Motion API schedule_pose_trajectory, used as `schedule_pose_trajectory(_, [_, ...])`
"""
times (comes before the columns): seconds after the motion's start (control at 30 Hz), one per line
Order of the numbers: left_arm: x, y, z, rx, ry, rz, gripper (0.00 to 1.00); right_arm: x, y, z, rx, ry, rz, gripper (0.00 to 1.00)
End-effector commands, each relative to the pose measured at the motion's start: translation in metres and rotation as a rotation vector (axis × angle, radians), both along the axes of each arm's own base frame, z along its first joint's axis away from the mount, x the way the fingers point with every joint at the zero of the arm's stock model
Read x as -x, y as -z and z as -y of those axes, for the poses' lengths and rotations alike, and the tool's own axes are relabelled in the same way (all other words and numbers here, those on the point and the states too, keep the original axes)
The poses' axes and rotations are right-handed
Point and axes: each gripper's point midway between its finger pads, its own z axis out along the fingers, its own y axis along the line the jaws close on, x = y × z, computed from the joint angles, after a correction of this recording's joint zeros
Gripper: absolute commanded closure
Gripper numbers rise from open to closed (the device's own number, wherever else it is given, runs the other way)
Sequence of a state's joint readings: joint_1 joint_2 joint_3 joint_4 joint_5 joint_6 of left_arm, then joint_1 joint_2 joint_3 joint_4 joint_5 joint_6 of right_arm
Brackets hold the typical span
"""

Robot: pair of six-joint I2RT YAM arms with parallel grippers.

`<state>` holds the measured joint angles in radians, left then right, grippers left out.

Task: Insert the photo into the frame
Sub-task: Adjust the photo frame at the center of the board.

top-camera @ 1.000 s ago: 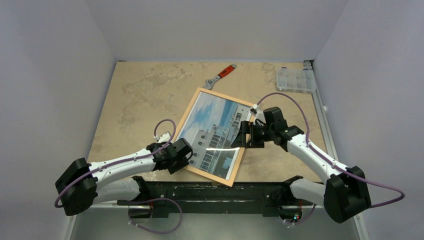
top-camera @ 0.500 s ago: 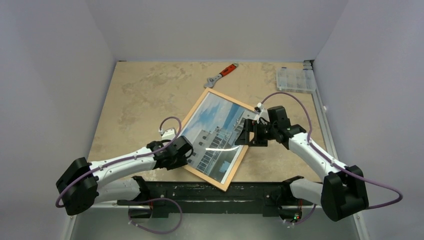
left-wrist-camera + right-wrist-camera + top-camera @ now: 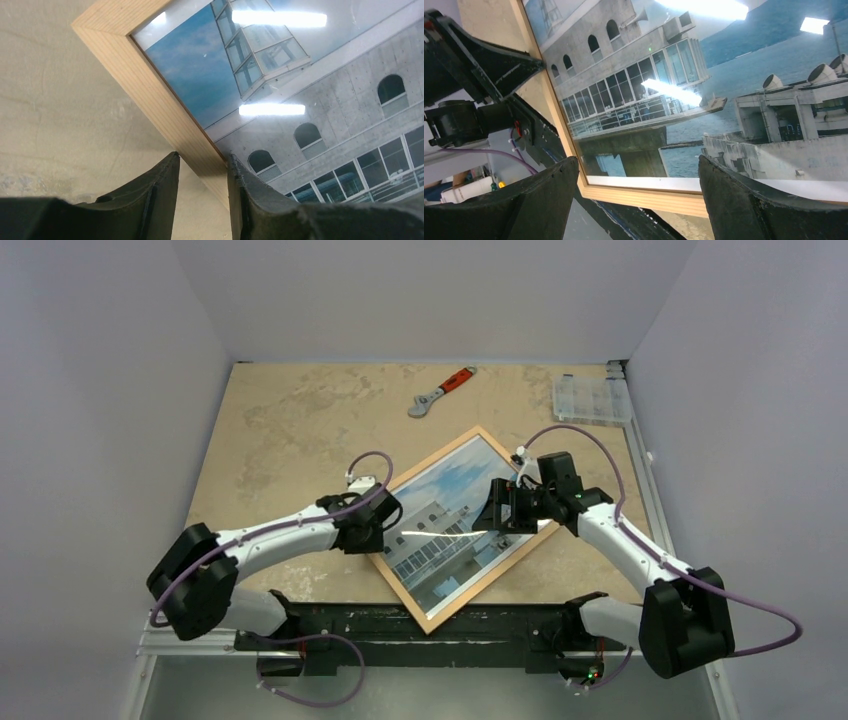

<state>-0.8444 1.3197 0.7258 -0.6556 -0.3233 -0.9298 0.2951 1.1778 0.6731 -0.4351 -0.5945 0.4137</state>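
Observation:
The light wood frame [image 3: 497, 576] lies skewed on the table with the photo [image 3: 445, 540] of a white building, blue sky and water behind its glazing. My left gripper [image 3: 378, 530] is at the frame's left edge. In the left wrist view its fingers [image 3: 200, 159] close on the wood strip [image 3: 150, 85], one outside it and one on the glazed photo [image 3: 310, 130]. My right gripper [image 3: 505, 512] hovers wide open over the frame's right part. In the right wrist view it [image 3: 638, 160] is empty, with the photo [image 3: 664, 100] and a frame strip [image 3: 644, 197] showing between its fingers.
An orange-handled wrench [image 3: 440, 392] lies at the far middle of the table. A clear plastic compartment box [image 3: 590, 398] sits at the far right corner. The black mounting rail [image 3: 330, 625] runs along the near edge, under the frame's near corner. Grey walls enclose the table.
The frame has turned clockwise, its far corner swinging right. My left gripper moved farther with the frame's left edge. My right gripper stayed nearly in place.

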Motion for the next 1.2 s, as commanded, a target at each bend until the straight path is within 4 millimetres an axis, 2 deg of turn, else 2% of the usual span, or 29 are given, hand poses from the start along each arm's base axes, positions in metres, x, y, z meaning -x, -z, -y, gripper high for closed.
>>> schedule_pose_trajectory(0.0, [-0.044,-0.022,0.019,0.013,0.016,0.03,1.0,-0.009,-0.015,-0.001,-0.018,-0.02,0.055,0.12])
schedule_pose_trajectory(0.1, [-0.07,-0.023,0.018,-0.021,0.019,0.007,1.0,-0.009,-0.017,0.003,-0.012,-0.017,0.061,0.12])
schedule_pose_trajectory(0.17, [-0.087,-0.022,0.011,-0.063,0.006,-0.012,1.0,-0.008,-0.017,0.005,-0.006,-0.015,0.064,0.12])
schedule_pose_trajectory(0.27, [-0.104,-0.022,0.0,-0.085,-0.02,-0.062,0.76,-0.007,-0.016,0.009,0.005,-0.008,0.065,0.12])
schedule_pose_trajectory(0.37, [-0.105,-0.03,0.003,-0.039,-0.015,-0.06,0.52,-0.005,-0.014,0.011,0.006,-0.004,0.063,0.12])
schedule_pose_trajectory(0.43, [-0.097,-0.039,0.007,0.026,-0.023,-0.04,0.46,-0.003,-0.013,0.011,0.003,-0.004,0.057,0.12])
schedule_pose_trajectory(0.53, [-0.075,-0.05,0.012,0.162,-0.053,-0.009,0.42,-0.003,-0.011,0.009,-0.011,-0.006,0.051,0.12])
schedule_pose_trajectory(0.7, [-0.025,-0.047,0.005,0.272,-0.182,-0.021,0.31,-0.001,-0.01,0.006,-0.029,-0.018,0.039,0.12])
schedule_pose_trajectory(0.8, [-0.006,-0.036,0.009,0.342,-0.278,-0.031,0.3,0.0,-0.009,0.005,-0.037,-0.023,0.035,0.12])
schedule_pose_trajectory(0.9, [0.002,-0.024,0.012,0.353,-0.345,-0.028,0.28,0.002,-0.009,0.004,-0.05,-0.025,0.03,0.12])
schedule_pose_trajectory(1.0, [0.0,-0.013,0.02,0.364,-0.384,-0.039,0.29,0.002,-0.009,0.003,-0.057,-0.025,0.03,0.12])
schedule_pose_trajectory(1.17, [-0.002,0.009,0.025,0.318,-0.407,-0.078,0.42,0.003,-0.011,0.002,-0.066,-0.022,0.031,0.12])
